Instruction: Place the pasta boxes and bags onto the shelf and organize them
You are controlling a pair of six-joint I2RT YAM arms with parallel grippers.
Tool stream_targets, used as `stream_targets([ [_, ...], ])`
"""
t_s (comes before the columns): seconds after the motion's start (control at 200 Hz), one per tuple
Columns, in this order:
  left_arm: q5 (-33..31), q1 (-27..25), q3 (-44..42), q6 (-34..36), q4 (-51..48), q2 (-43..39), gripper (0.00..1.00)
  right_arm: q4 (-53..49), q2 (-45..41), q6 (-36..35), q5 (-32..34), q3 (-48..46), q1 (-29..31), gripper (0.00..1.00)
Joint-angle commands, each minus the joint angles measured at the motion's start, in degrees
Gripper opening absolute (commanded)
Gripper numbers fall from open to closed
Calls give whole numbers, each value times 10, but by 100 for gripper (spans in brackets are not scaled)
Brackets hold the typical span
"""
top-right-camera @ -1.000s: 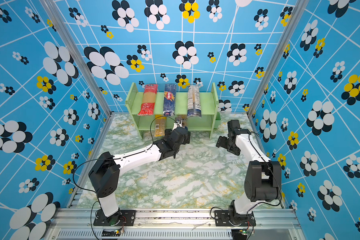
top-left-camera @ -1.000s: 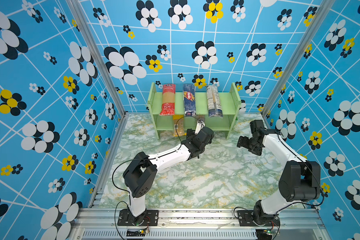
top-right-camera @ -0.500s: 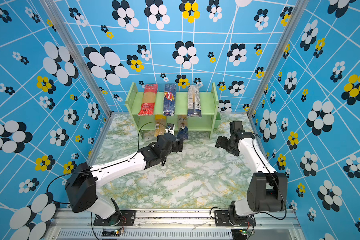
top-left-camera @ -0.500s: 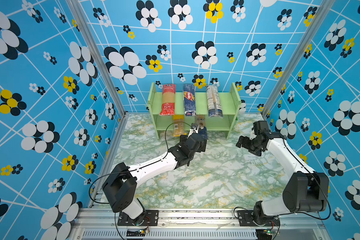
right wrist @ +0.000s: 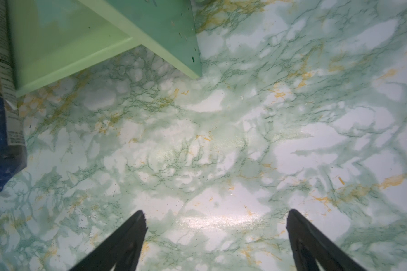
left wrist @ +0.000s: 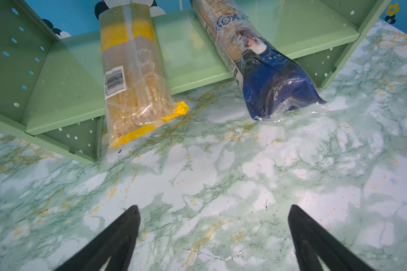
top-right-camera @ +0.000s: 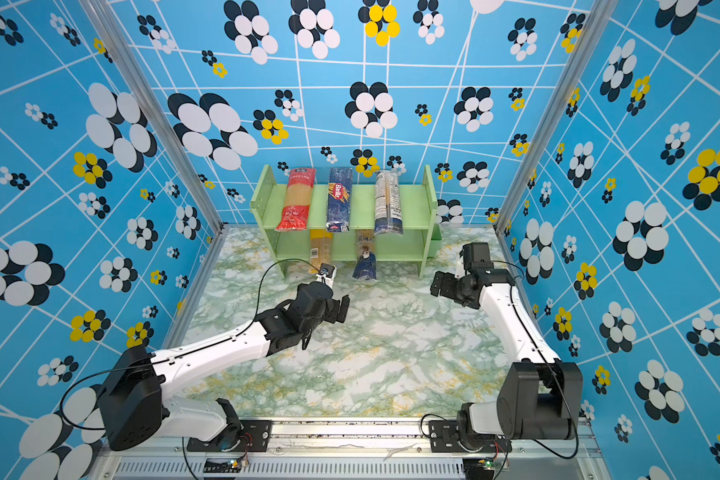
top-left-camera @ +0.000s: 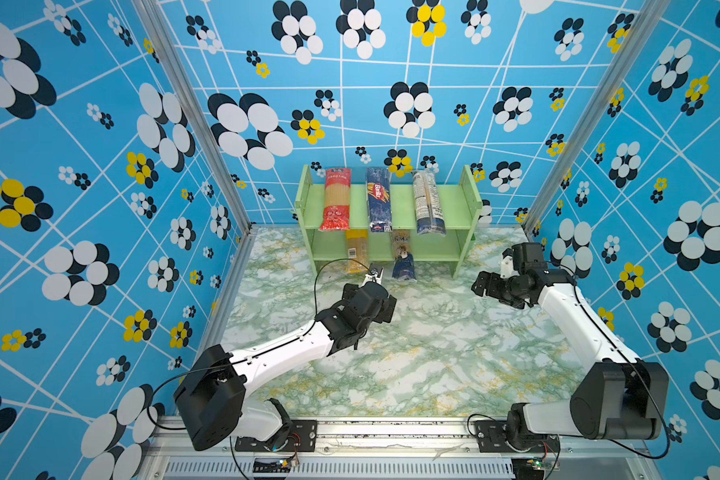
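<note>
Pasta packs, five in all, lie on the shelf (top-left-camera: pixel 460 201) at the back of the table (top-left-camera: pixel 433 357), each running front to back. On the upper tier we see, left to right in both top views, the red bag (top-left-camera: pixel 336 203), the Barilla pack (top-left-camera: pixel 378 203) and the white-label pack (top-left-camera: pixel 428 203). They lie apart from one another, their near ends overhanging the tier's front edge. On the lower tier lie the yellow bag (left wrist: pixel 132 77) and the blue-end bag (left wrist: pixel 268 72), well apart. In the left wrist view both slope past that tier's front edge, with their near ends hanging over the table. We find the left gripper (left wrist: pixel 212 208) in front of these two bags, apart from them, its jaws spread wide and holding nothing. The right gripper (right wrist: pixel 215 212) hangs over the table near the shelf's right side panel, jaws likewise wide and empty.
</note>
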Motion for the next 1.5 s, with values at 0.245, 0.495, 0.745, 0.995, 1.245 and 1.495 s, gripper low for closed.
stream_targets([
  [0.245, 59, 85, -132, 37, 58, -157, 99, 58, -19, -53, 23, -31, -4, 96],
  [0.495, 68, 156, -174, 87, 69, -252, 99, 110, -9, -66, 49, -39, -4, 96],
  [0.745, 97, 235, -218, 150, 150, -266, 99, 224, 8, -83, 84, -86, -4, 96],
  [0.995, 167, 315, -236, 131, 216, -229, 99, 342, -1, -109, 115, -158, -4, 96],
  [1.245, 193, 358, -250, 142, 266, -199, 99, 408, 22, -121, 123, -189, -3, 95],
  [1.495, 210, 393, -285, 150, 345, -166, 99, 478, 41, -126, 120, -213, -4, 96],
])
